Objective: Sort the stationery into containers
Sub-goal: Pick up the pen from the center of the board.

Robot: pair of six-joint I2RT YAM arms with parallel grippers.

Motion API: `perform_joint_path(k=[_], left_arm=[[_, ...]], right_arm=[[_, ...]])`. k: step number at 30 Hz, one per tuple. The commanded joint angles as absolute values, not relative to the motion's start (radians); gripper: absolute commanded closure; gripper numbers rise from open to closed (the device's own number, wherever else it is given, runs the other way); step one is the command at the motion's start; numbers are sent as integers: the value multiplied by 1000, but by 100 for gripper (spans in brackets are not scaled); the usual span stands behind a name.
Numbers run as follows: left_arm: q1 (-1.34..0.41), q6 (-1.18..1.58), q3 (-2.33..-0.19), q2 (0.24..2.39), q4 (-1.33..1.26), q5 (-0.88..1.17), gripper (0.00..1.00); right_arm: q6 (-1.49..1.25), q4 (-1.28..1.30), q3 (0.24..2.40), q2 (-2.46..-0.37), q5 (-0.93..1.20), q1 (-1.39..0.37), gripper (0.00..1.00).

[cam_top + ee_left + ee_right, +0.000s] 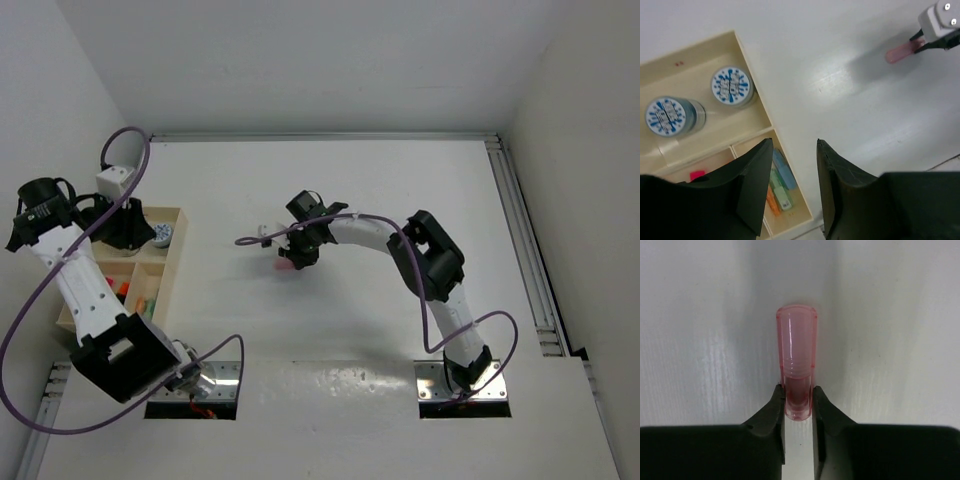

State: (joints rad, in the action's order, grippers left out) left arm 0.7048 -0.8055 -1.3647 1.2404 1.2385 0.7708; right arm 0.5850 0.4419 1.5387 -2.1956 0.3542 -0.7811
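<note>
Your wooden tray [695,60] has both blue-patterned rolls [732,86] sharing one compartment, and pastel stubs [782,171] in a smaller one beside it. Your left gripper [795,145] hovers over the tray's edge, fingers apart and empty. Your right gripper [798,390] is out mid-table [350,180], pinching the pink stub [796,345]. The stub runs in line with the fingers, rounded end pointing away.

rolls [732,86] in tray [695,62], stub [900,52] right of tray
</note>
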Motion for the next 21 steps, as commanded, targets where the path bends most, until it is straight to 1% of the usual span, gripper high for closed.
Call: perform_joint_path(k=[1,4,6,7,9,10,11,13,15,16,17,19,20,21], left_arm=[[667,-730,-1399,1204,1105,857,54],[628,-736,-1394,1189,1054,882,55],[586,-776,-1388,1177,1039,903,54],[574,-808,-1384,1172,1026,904,54],[499,-810,-1378,1164,997,867,54],[471,-834,-1388,1169,1002,859,54],[404,-854,-1394,1173,1014,853,54],[336,-914,-1405,1177,1040,851,54],[229,-948,-1399,1169,1037,848,53],[195,-953,-1385,1157,1031,850,53],[107,-953,-1378,1152,1017,838,53],[11,-943,-1355,1144,977,812,53],[-100,-942,-1351,1147,954,775,53],[-150,-934,-1347,1153,945,758,53]], right_arm=[[594,390,1488,-2188,295,-790,89],[542,437,1511,-2143,333,-790,96],[508,489,1520,-2091,369,-778,98],[461,512,1528,-2076,421,-769,99],[396,581,1566,-2042,480,-735,100],[297,597,1580,-2034,535,-717,100],[247,624,1604,-2028,569,-678,100],[95,659,1634,-2020,677,-623,100],[8,675,1644,-2016,747,-591,100],[-93,683,1649,-2011,808,-563,100],[-127,683,1649,-2008,839,-548,100],[-214,681,1646,-1999,894,-520,100],[-236,680,1646,-1996,940,-514,100],[-277,675,1646,-1993,959,-506,100]])
